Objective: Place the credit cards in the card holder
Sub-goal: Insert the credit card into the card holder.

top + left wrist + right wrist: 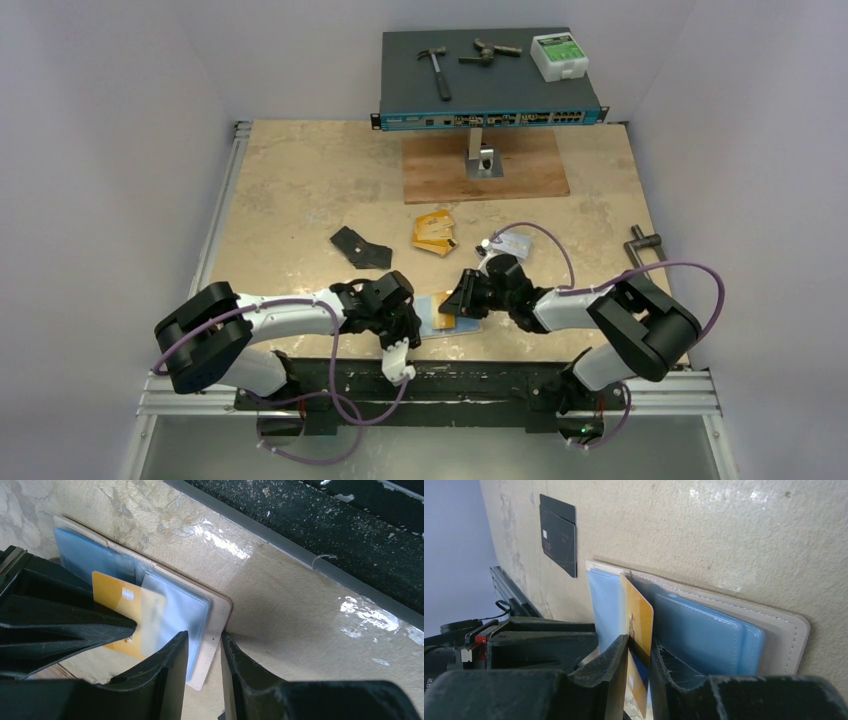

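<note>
- One card holder [220,614] lies open and flat at the near edge of the table [300,190], midway between the two arms. Its pale blue pockets face up.
- One orange-gold credit card [640,611] stands in a middle pocket of the holder, partly inside and partly sticking out.
- The right gripper [640,642] has that card between its two fingers. The gap is narrow, and I cannot tell whether they pinch it.
- The left gripper [204,637] has its jaws a little apart across the holder's beige edge, one finger over a blue pocket and the other over bare table.
- One fanned pile of orange-gold cards [433,233] lies farther out, at mid-table; I cannot count them.
- One small pile of silvery cards [508,243] lies just right of the orange-gold pile, count also unclear.
- Some black cards lie left of the piles.
- At the far edge one network switch [490,85] stands above a wooden board [485,170], with two hammers [435,70] lying on top of it.
</note>
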Available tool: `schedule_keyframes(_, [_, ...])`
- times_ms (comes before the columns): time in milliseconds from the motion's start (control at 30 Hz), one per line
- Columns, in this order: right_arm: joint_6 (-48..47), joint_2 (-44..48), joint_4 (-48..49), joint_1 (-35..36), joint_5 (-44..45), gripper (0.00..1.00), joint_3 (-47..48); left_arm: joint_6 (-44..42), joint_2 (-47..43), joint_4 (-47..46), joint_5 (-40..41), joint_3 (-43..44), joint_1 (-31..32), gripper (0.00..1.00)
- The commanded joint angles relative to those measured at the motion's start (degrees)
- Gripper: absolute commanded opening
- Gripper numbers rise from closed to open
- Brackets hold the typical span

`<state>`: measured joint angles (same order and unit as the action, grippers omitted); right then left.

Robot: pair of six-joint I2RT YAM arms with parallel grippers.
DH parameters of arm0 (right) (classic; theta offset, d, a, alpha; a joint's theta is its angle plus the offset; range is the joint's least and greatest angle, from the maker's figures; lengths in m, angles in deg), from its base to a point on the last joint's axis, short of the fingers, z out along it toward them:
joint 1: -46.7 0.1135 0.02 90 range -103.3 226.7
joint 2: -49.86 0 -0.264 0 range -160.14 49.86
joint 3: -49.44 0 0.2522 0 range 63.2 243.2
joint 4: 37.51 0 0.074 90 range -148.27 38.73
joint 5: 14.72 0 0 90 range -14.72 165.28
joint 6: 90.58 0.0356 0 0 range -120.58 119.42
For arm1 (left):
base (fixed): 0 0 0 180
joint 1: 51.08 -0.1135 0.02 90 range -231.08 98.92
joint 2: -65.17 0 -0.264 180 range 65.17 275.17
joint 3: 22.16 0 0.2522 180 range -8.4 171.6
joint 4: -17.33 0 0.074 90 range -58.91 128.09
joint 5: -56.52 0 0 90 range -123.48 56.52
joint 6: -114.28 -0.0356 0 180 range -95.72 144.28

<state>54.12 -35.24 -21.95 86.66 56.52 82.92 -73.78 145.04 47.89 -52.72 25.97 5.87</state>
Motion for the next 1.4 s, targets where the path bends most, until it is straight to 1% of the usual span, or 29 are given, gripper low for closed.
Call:
schedule_keyframes(0, [-3.9, 2.1, -10.3, 0.7, 5.3, 0.24, 2.5, 0.8, -1.2, -0.4, -1.2, -0.4, 0.4, 0.29])
schedule_keyframes(167, [-7.3, 5.7, -21.3, 1.5, 9.4, 0.33, 6.3, 0.8, -1.4, -0.4, -1.2, -0.8, 0.5, 0.29])
schedule_keyframes(267, [-8.9, 7.2, -25.6, 1.6, 10.2, 0.39, 8.2, 0.9, -1.5, -0.7, -1.2, -1.0, 0.5, 0.29])
schedule_keyframes(433, [-12.2, 7.7, -31.8, 1.5, 11.0, 0.43, 12.2, 0.9, -1.5, -0.9, -1.1, -1.1, 0.5, 0.29])
schedule_keyframes(600, [-14.9, 6.5, -37.3, 2.1, 10.8, 0.43, 16.4, 1.2, -1.5, -1.1, -0.9, -1.0, 0.5, 0.29])
schedule_keyframes(700, [-16.7, 6.2, -42.2, 3.0, 12.6, 0.43, 19.3, 1.4, -1.5, -1.4, -0.7, -0.8, 0.5, 0.29])
schedule_keyframes(867, [-19.1, 8.0, -49.0, 3.0, 14.6, 0.43, 24.5, 2.2, -1.5, -1.8, -0.5, -0.4, 0.5, 0.28])
schedule_keyframes(967, [-20.5, 7.2, -52.6, 3.0, 17.5, 0.43, 27.2, 2.4, -1.6, -2.0, -0.3, 0.0, 0.5, 0.28])
schedule_keyframes(1067, [-21.9, 5.8, -53.9, 3.0, 18.7, 0.43, 28.9, 2.8, -1.5, -2.1, -0.1, 0.5, 0.5, 0.28])
schedule_keyframes(1200, [-22.5, 4.8, -54.5, 3.0, 22.6, 0.43, 30.8, 2.9, -1.3, -2.3, 0.1, 0.9, 0.5, 0.28])
schedule_keyframes(1300, [-21.9, 4.4, -50.2, 2.6, 25.0, 0.41, 30.3, 2.9, -1.1, -2.8, 0.0, 0.6, 0.5, 0.27])
schedule_keyframes(1367, [-20.8, 3.0, -46.8, 2.7, 24.6, 0.36, 29.9, 2.8, -1.1, -3.2, 0.0, 0.4, 0.5, 0.27])
